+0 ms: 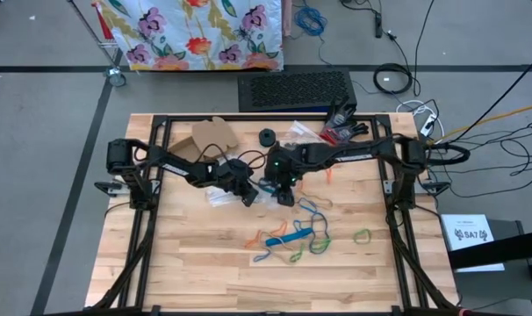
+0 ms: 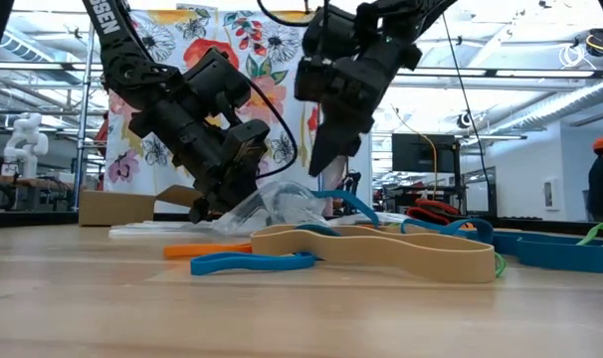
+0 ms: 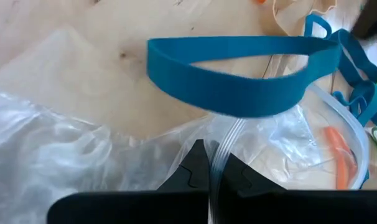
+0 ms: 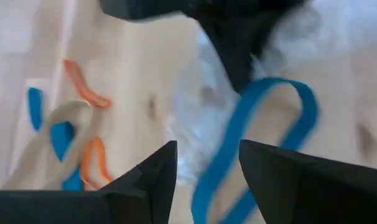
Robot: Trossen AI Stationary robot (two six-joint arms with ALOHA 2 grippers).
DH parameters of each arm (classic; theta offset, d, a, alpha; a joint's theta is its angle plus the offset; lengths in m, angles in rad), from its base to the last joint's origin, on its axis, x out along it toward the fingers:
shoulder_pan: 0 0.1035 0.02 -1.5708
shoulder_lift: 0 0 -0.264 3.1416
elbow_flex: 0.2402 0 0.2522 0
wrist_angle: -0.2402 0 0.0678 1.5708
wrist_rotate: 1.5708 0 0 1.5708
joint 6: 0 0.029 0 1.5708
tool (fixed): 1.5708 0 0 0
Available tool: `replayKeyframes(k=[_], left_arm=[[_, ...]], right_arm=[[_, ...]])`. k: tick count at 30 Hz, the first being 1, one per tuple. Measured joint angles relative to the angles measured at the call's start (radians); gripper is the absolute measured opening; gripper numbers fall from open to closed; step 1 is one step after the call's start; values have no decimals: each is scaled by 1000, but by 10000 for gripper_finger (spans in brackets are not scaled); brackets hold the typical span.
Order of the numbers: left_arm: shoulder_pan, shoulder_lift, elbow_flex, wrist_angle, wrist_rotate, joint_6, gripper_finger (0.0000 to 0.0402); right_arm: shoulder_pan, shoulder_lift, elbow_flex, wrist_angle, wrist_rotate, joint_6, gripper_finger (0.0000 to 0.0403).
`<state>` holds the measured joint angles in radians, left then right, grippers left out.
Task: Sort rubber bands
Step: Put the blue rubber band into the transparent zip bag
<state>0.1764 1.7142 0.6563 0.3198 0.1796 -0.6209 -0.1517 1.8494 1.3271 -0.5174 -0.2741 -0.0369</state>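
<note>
Many rubber bands (image 1: 294, 237) in blue, green, orange and tan lie loose on the wooden table. A clear plastic bag (image 1: 220, 195) lies at the table's middle, with my left gripper (image 1: 248, 197) shut on it. One wide blue band (image 3: 238, 74) lies at the bag's mouth, partly on the plastic, and an orange band (image 3: 339, 155) shows inside the bag. My right gripper (image 4: 207, 168) hangs open just above that blue band (image 4: 251, 130), clear of it in the low view (image 2: 326, 149). My left gripper pinches the clear bag's ribbed mouth edge (image 3: 224, 144) between its two fingers. The fingers slant down at it from the table's left side. The held edge (image 2: 244, 204) is raised a little, while the rest of the bag lies on the table.
A cardboard piece (image 1: 212, 136), a black roll (image 1: 267, 138) and a red-and-black bundle (image 1: 341, 132) lie along the table's far side. Tan and blue bands (image 2: 381, 254) lie in the low view's foreground. The black frame rails (image 1: 398, 219) run along both sides.
</note>
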Motion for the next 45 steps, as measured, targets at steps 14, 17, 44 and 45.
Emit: replayKeyframes(k=[14, 17, 44, 45], left_arm=[[0, 0, 0, 0, 0, 0, 0], [0, 0, -1, 1, 0, 0, 0], [0, 0, -2, 7, 4, -1, 0], [0, 0, -2, 11, 4, -2, 0]], right_arm=[[1, 103, -13, -31, 206, -14, 160], [-7, 154, -14, -10, 205, -32, 160], [58, -46, -19, -87, 445, -59, 1], [68, -52, -20, -64, 443, -72, 1]])
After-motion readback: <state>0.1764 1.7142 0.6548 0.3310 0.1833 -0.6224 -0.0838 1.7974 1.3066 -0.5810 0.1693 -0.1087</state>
